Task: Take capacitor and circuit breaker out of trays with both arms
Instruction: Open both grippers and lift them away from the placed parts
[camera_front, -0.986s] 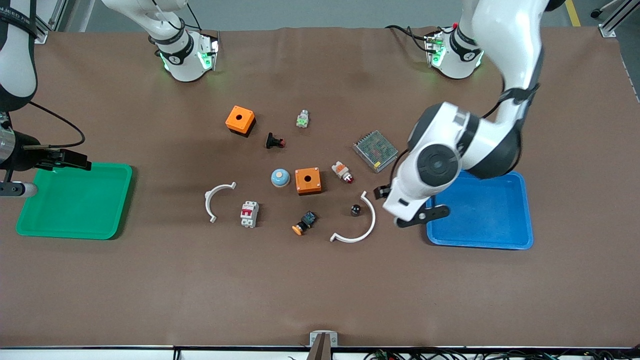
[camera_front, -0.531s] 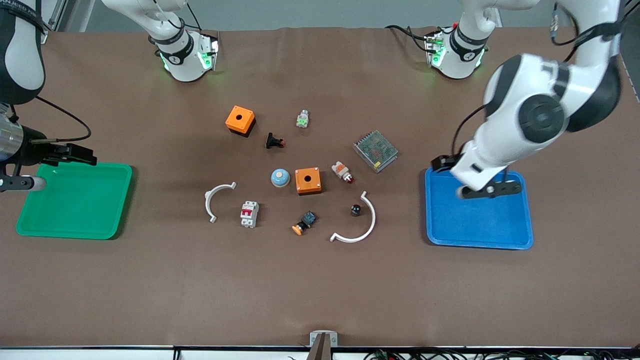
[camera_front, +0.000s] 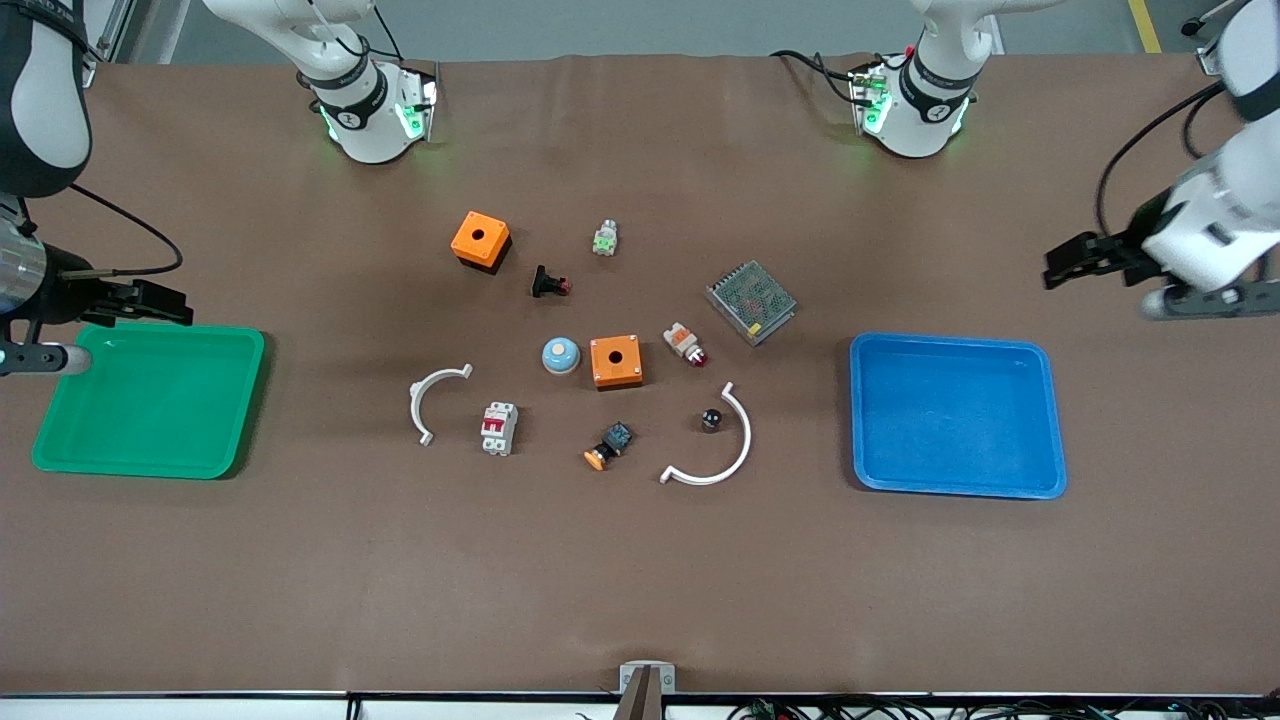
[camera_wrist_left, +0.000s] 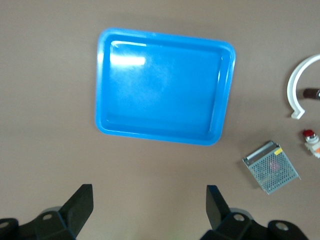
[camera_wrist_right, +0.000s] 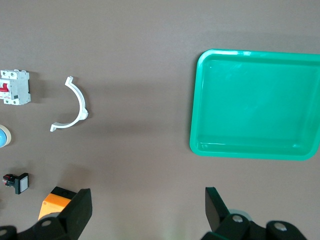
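The capacitor (camera_front: 711, 419), a tiny black cylinder, stands inside a white arc and shows at the edge of the left wrist view (camera_wrist_left: 312, 93). The breaker (camera_front: 499, 428), white-grey with a red lever, lies beside another white arc and also shows in the right wrist view (camera_wrist_right: 15, 87). My left gripper (camera_front: 1130, 285) is open and empty over bare table at the left arm's end, off the blue tray (camera_front: 955, 415); its jaws (camera_wrist_left: 149, 200) stand wide apart. My right gripper (camera_front: 90, 330) is open and empty over the edge of the green tray (camera_front: 150, 400); the right wrist view (camera_wrist_right: 148, 202) shows it wide open too.
Two orange boxes (camera_front: 480, 240) (camera_front: 615, 361), a blue dome (camera_front: 561, 355), a mesh-covered metal unit (camera_front: 751, 301), a black flared part (camera_front: 549, 283), a white-orange part (camera_front: 686, 343), an orange-capped button (camera_front: 607, 446) and two white arcs (camera_front: 435, 400) (camera_front: 715, 450) lie mid-table. Both trays hold nothing.
My left arm has swung away from beside the capacitor's arc, across the blue tray, out to the left arm's end of the table. My right gripper drifted slightly toward the bases.
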